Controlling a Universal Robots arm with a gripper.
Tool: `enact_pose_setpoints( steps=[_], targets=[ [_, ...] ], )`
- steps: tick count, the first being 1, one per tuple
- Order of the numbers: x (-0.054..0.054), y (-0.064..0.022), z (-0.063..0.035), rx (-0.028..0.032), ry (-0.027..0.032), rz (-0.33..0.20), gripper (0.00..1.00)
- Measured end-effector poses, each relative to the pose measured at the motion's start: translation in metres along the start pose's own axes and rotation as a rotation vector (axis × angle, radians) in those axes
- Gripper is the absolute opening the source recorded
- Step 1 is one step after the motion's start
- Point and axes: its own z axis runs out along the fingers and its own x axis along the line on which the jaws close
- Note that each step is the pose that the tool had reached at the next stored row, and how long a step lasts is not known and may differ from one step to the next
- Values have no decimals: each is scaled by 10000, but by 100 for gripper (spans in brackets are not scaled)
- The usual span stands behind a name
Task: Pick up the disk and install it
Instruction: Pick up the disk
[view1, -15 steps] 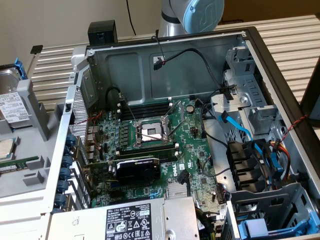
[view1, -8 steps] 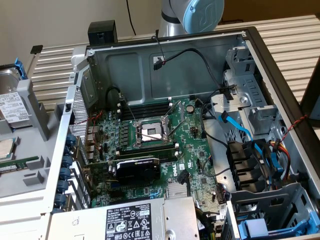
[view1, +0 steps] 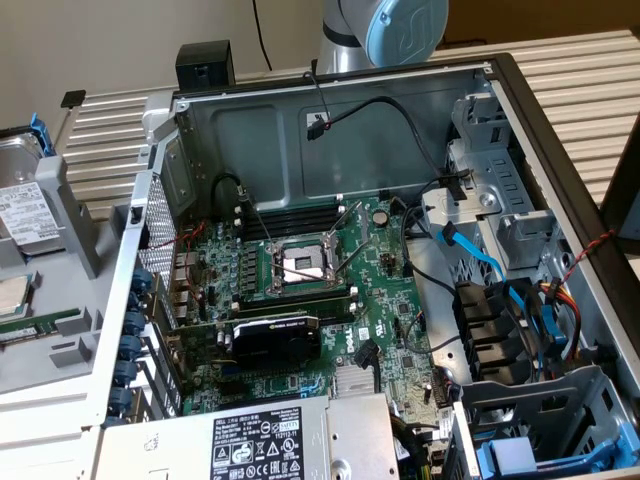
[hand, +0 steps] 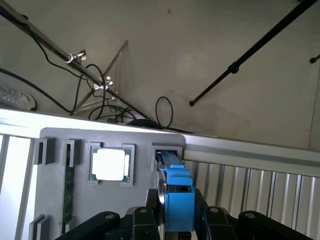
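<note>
The disk (hand: 179, 197) stands on edge in a slot of the grey holder (hand: 135, 145), its blue rail frame facing the wrist camera and a silver edge showing beside it. My gripper (hand: 176, 209) straddles it, and the black fingers (hand: 151, 207) lie close against both of its flat sides with no gap showing. In the exterior view the disk (view1: 22, 205) sits at the far left edge, white label visible, blue rail at its top, upright in the grey holder (view1: 75, 215) beside the open computer case (view1: 330, 120).
The holder also carries a square silver processor chip (hand: 110, 165) and a green memory stick (hand: 68, 192). Inside the case lie the motherboard (view1: 300, 290), loose black and blue cables (view1: 480, 260), grey drive bays (view1: 500, 220) and another blue-railed tray (view1: 520, 455).
</note>
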Motion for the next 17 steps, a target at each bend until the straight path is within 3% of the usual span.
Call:
enact_pose_setpoints(
  steps=[4,13,17],
  targets=[
    [0,0,0,0,3,0,38],
    [0,1,1,-10,105,89,37],
    [0,1,0,-9,116,137,37]
  ],
)
